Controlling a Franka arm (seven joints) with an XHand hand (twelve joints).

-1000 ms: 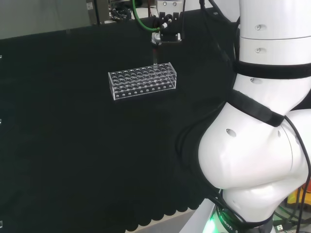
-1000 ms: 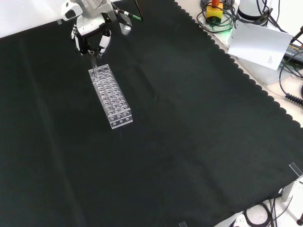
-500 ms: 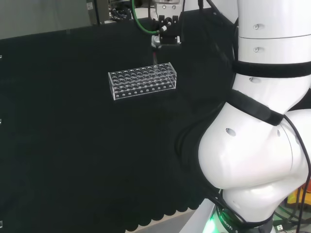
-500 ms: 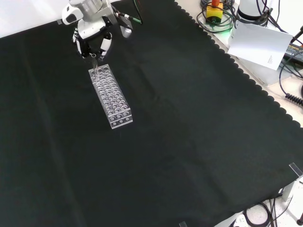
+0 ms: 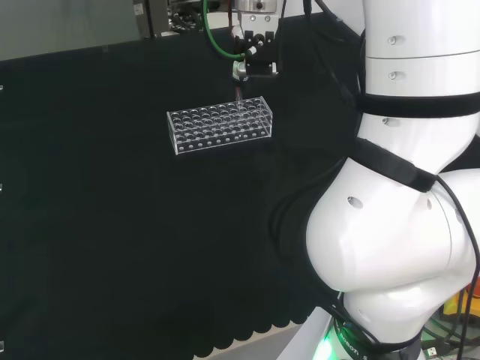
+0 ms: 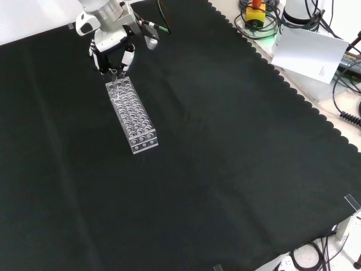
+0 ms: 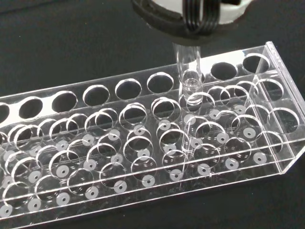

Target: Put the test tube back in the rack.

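A clear plastic rack [image 5: 220, 125] with many round holes lies on the black cloth; it is also seen in the front view [image 6: 132, 117] and the wrist view [image 7: 143, 143]. The hand [image 5: 252, 61] hangs just above one end of the rack [image 6: 113, 48], fingers curled round the top of a clear test tube [image 7: 187, 71]. The tube stands upright with its lower part down through a hole near that end of the rack. It shows as a thin line under the hand [image 5: 238, 94] [image 6: 114, 79]. The tube's top shows between the fingers [image 7: 190, 21] in the front view.
A green cable [image 5: 217, 37] runs behind the hand. In the front view the cloth's scalloped edge [image 6: 293, 90] lies at the right, with a paper sheet [image 6: 307, 51] and cables beyond it. The arm's white links [image 5: 405, 187] stand at the right of the head view.
The hand has come down closer to the rack, and the test tube has sunk deeper into its hole. The rack has stayed put.
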